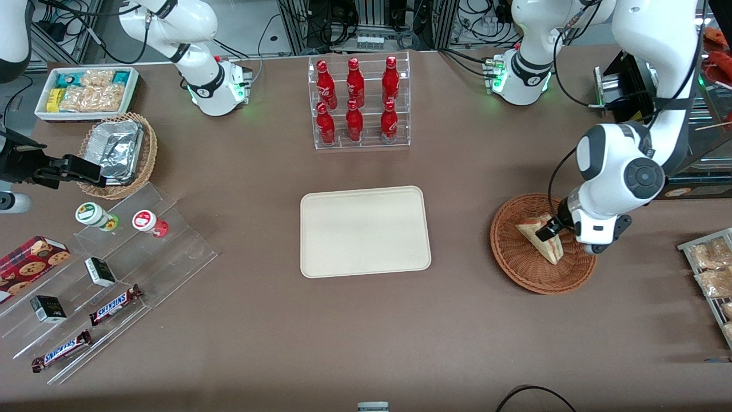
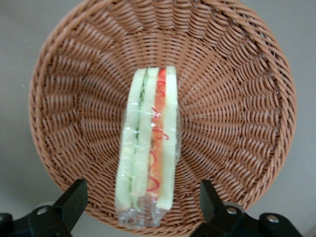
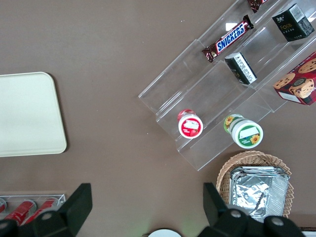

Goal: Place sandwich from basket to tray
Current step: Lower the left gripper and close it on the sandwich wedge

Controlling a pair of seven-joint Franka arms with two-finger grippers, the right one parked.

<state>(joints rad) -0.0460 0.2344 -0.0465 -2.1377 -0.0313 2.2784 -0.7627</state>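
The left arm's gripper (image 2: 140, 207) is hovering low over the reddish-brown wicker basket (image 1: 514, 260), fingers (image 2: 74, 197) spread wide above the wrapped sandwich (image 2: 148, 148), whose long axis is running straight away beneath them, with the cream tray (image 1: 365, 231) sitting well apart.

A brown desk (image 1: 366, 332) spreads evenly lit around the gripper (image 1: 548, 228), with cable-strewn equipment racks (image 1: 372, 23) along its edge.

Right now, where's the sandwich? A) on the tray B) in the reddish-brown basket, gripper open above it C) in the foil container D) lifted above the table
B: the sandwich lies in the basket, with the gripper open above it; the tray holds nothing.
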